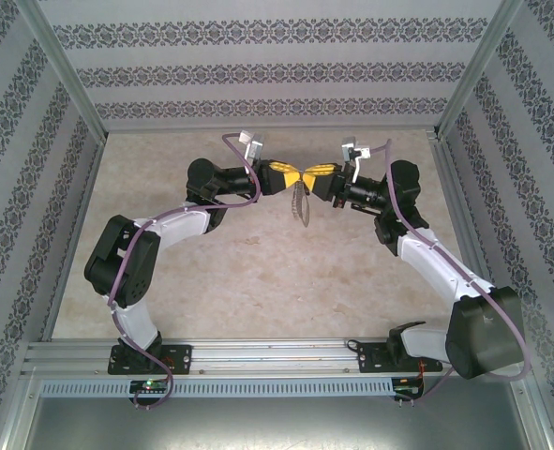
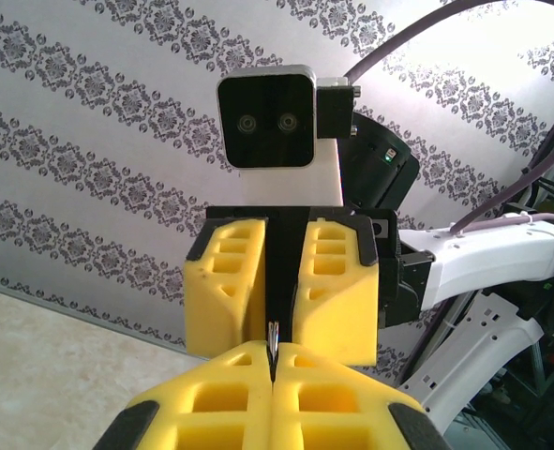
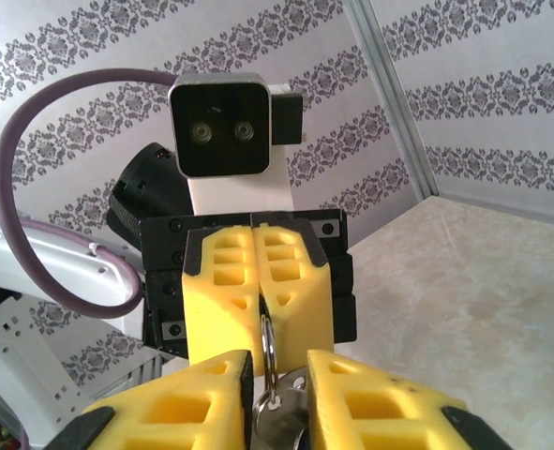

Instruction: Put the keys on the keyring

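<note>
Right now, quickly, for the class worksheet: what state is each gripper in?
Left gripper: shut on the keyring.
Right gripper: open a little, with the keyring between its jaws.

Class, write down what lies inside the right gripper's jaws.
Between the parted jaws of the right gripper sits silvery metal of the keyring. Its far end disappears inside the shut jaws of the left gripper. A key lower down is partly covered.

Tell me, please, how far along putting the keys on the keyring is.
Done: the keyring hangs above the table. In hand: left pincer shut on it, right pincer slightly open around it. On the ring: a key can be seen hanging.
</note>
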You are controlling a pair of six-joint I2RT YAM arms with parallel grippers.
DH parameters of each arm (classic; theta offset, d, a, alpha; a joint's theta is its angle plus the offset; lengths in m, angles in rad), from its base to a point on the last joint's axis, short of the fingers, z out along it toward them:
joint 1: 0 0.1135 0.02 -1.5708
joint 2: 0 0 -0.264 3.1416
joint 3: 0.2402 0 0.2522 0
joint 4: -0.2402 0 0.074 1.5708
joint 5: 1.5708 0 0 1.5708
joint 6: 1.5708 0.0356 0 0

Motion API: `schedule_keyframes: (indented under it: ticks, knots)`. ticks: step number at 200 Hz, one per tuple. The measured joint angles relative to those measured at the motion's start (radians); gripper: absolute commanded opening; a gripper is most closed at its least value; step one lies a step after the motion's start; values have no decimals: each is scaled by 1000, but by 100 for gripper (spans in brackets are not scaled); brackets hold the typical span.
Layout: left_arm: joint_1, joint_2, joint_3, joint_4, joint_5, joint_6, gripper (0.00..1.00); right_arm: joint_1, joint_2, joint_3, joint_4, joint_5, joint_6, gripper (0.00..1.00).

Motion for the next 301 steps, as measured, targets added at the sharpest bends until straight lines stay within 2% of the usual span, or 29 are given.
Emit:
schedule_keyframes:
  ticks: [19, 65, 75, 87, 108, 121, 128, 143, 151, 190, 238, 269, 301]
  knots:
    - [0, 0, 0, 0, 3, -4, 0, 0, 0, 0, 5, 0, 8, 20]
    - [0, 0, 0, 0, 7, -8, 0, 1, 23, 8, 19, -2, 15, 20]
    - [0, 0, 2, 0, 7, -8, 0, 1, 27, 11, 23, -5, 18, 16]
    - [0, 0, 4, 0, 6, -11, 0, 1, 31, 13, 29, -10, 25, 0]
    - [2, 1, 7, 0, 6, -15, 0, 1, 34, 21, 33, -20, 25, 0]
    - [2, 1, 9, -5, 6, -14, 21, 1, 35, 24, 28, -21, 22, 0]
    - [3, 1, 9, -9, 7, -10, 27, 1, 35, 28, 14, -19, 14, 0]
    - [6, 1, 10, -20, 19, 7, 37, 1, 34, 42, -50, -5, -27, 0]
    - [10, 1, 10, -28, 23, 13, 38, 1, 32, 50, -98, 4, -57, 0]
    - [72, -35, 4, -130, 48, 82, 40, 1, -12, 101, -370, 56, -238, 0]
    - [94, -136, 28, -479, 81, 336, 40, 1, -25, 227, -677, 91, -477, 0]
    - [94, -140, 72, -652, 109, 447, 40, 1, -26, 275, -798, 102, -580, 0]
    - [88, -131, 112, -718, 146, 481, 39, 4, -26, 306, -872, 97, -645, 0]
